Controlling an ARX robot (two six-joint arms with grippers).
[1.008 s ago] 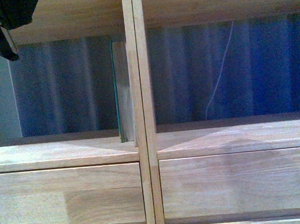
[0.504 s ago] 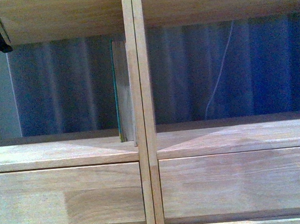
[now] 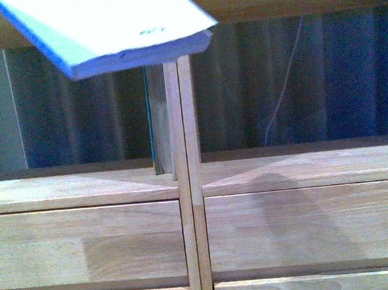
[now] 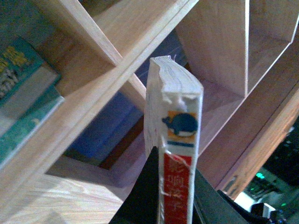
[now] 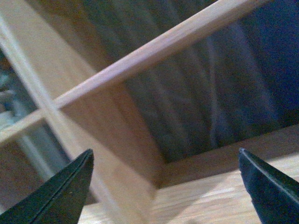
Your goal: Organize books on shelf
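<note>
The small pale paperback [image 3: 114, 23] hangs tilted at the top left of the front view, in front of the shelf's [image 3: 187, 186] left cubby. In the left wrist view my left gripper [image 4: 175, 205] is shut on it, with black fingers [image 4: 140, 196] on both sides of its red-and-white spine [image 4: 180, 154]. The taller book [image 3: 157, 121], with a teal-green edge, stands upright in the left cubby against the centre divider. My right gripper [image 5: 168, 196] is open and empty, facing into a cubby. Neither gripper shows in the front view.
Flat drawer fronts [image 3: 87, 244] lie below the cubbies. A blue curtain [image 3: 323, 81] and a thin white cord [image 3: 281, 98] show behind the open-backed shelf. Teal-covered books [image 4: 21, 88] lie in another cubby in the left wrist view.
The pale paperback has come into the front view from the upper left, where only the black gripper showed before. The taller book has not moved.
</note>
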